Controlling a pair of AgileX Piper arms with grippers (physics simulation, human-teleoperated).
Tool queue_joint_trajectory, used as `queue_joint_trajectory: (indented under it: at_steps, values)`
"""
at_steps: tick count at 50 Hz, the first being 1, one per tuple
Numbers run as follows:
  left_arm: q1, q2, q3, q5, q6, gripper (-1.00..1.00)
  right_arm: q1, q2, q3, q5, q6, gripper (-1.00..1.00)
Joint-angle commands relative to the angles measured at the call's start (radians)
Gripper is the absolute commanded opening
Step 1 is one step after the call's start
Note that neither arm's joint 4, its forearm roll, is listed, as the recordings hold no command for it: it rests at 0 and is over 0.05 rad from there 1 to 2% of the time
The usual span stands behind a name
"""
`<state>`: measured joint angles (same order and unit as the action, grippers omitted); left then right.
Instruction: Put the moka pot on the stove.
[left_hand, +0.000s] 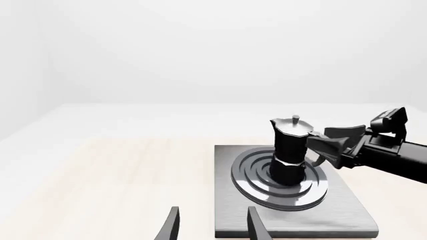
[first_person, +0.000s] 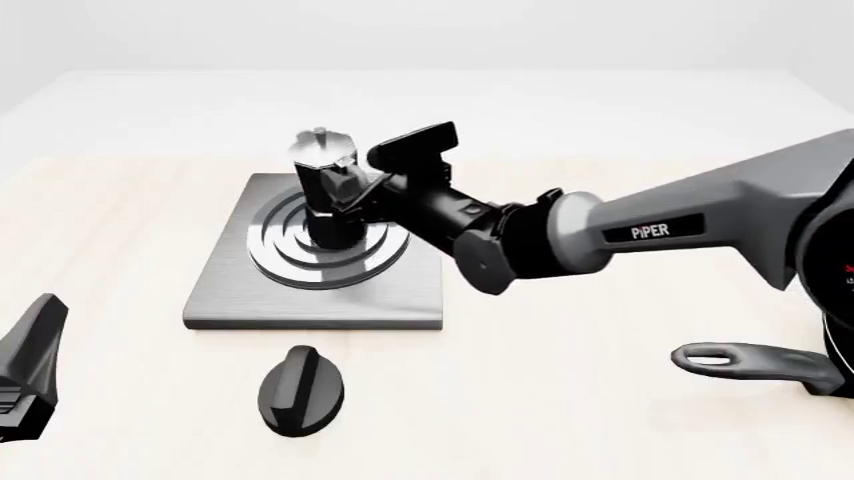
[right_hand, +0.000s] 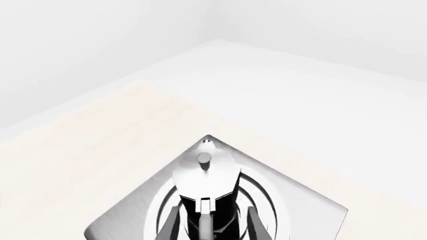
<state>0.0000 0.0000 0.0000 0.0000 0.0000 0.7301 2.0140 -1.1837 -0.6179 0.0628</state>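
Observation:
The moka pot (first_person: 324, 180), black and faceted with a silver lid and knob, stands upright on the ring burner of the stove (first_person: 227, 295), a flat dark-grey slab. My right gripper (first_person: 352, 196) reaches in from the right at the pot's handle side. In the right wrist view its fingers (right_hand: 175, 222) stand apart on either side of the thin handle, so it is open. In the left wrist view the moka pot (left_hand: 291, 150) sits on the stove (left_hand: 230, 165), with the right gripper (left_hand: 321, 143) beside it. My left gripper (left_hand: 212, 227) is open with nothing in it, short of the stove's near edge.
A black oval knob (first_person: 300, 390) lies on the table in front of the stove. The long handle of a black pan (first_person: 747, 360) shows at the right edge. The left gripper (first_person: 27, 370) sits at the lower left of the front view.

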Motion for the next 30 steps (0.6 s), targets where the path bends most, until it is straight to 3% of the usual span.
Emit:
queue_joint_trajectory:
  at_steps: [1, 30]
  values:
    - [0.0, 0.0, 0.0, 0.0, 0.0, 1.0, 0.007, 0.018, -0.019, -0.005, 0.01, 1.0]
    - [0.0, 0.0, 0.0, 0.0, 0.0, 1.0, 0.019, 0.024, -0.016, -0.003, 0.026, 1.0]
